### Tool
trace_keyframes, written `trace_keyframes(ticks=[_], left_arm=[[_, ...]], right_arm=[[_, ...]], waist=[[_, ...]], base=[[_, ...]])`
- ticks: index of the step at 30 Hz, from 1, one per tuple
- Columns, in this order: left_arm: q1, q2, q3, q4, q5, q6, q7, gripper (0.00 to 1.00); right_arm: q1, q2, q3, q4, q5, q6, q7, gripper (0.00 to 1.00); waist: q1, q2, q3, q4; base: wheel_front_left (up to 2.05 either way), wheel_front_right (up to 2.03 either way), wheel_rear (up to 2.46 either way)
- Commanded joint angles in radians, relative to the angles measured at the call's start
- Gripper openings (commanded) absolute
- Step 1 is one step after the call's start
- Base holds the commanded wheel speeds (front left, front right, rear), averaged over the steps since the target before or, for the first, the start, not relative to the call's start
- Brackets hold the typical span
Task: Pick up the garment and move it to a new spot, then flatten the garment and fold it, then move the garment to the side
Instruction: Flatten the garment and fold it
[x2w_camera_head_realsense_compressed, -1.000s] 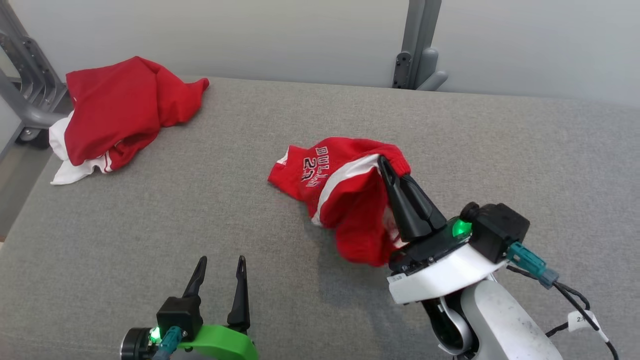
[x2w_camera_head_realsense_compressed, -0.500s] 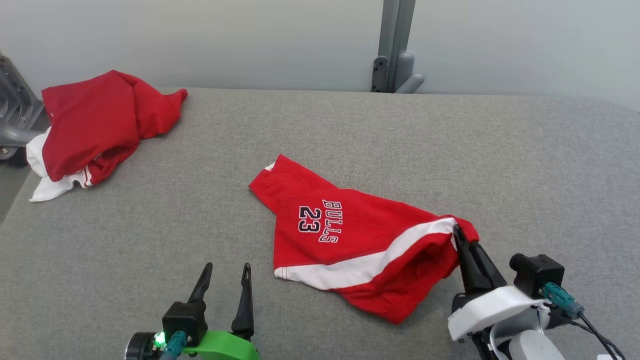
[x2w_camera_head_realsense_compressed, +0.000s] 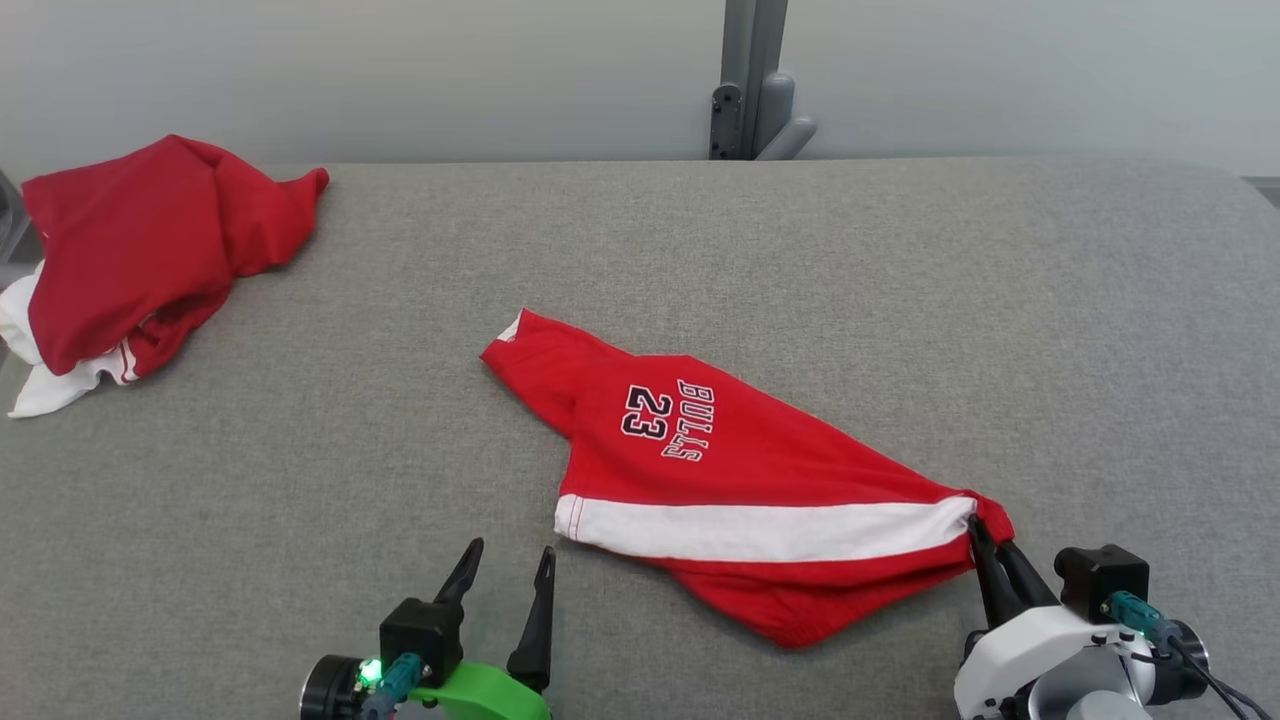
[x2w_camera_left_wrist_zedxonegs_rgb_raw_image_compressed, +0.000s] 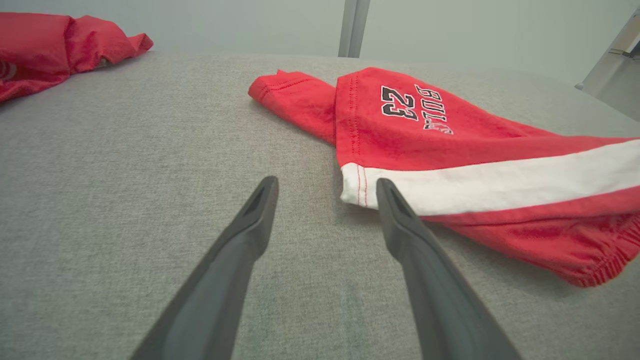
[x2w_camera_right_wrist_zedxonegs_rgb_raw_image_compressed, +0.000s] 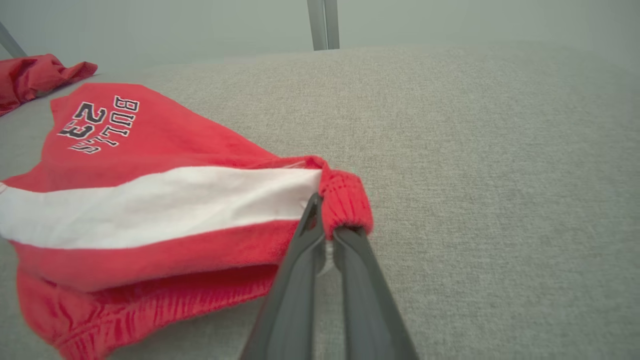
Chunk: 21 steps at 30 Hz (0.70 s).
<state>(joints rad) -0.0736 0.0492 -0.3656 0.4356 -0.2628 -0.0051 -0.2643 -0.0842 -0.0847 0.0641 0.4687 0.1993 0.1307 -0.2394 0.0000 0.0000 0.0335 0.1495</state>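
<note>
1. Your right gripper (x2w_camera_head_realsense_compressed: 982, 535): jaws pinched tight on the waistband corner of the red shorts (x2w_camera_head_realsense_compressed: 720, 470).
2. Your left gripper (x2w_camera_head_realsense_compressed: 511, 547): spread wide, empty, just beside the white-striped leg hem.
3. Shorts: lying mid-table (x2w_camera_head_realsense_compressed: 300, 450), still rumpled. Relocation looks finished and flattening seems next; likely take that hem and pull the two ends apart.
4. Containers: none to list. A second red garment (x2w_camera_head_realsense_compressed: 130, 250) lies far left.

Red white-striped garment (x2w_camera_head_realsense_compressed: 740, 470) lies spread mid-table, one corner pinched.
</note>
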Motion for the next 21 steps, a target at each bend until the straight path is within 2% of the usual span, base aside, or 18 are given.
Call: trace_keyframes(ticks=[1, 11, 21], left_arm=[[-0.025, 0.002, -0.007, 0.016, -0.014, -0.006, -0.001, 1.0], [-0.131, 0.003, -0.036, 0.136, -0.037, -0.039, -0.001, 1.0], [-0.248, 0.003, -0.093, 0.311, -0.14, -0.076, -0.001, 1.0]], right_arm=[[-0.013, -0.008, -0.002, 0.013, 0.008, 0.0, -0.01, 0.0], [-0.042, -0.006, 0.015, 0.038, 0.008, 0.0, -0.024, 0.0], [-0.06, -0.001, 0.046, 0.015, 0.012, 0.0, -0.027, 0.0]], waist=[[0.0, 0.0, 0.016, -0.016], [0.0, 0.0, 0.055, -0.072], [0.0, 0.0, 0.086, -0.12]], base=[[0.0, 0.0, 0.0], [0.0, 0.0, 0.0], [0.0, 0.0, 0.0]])
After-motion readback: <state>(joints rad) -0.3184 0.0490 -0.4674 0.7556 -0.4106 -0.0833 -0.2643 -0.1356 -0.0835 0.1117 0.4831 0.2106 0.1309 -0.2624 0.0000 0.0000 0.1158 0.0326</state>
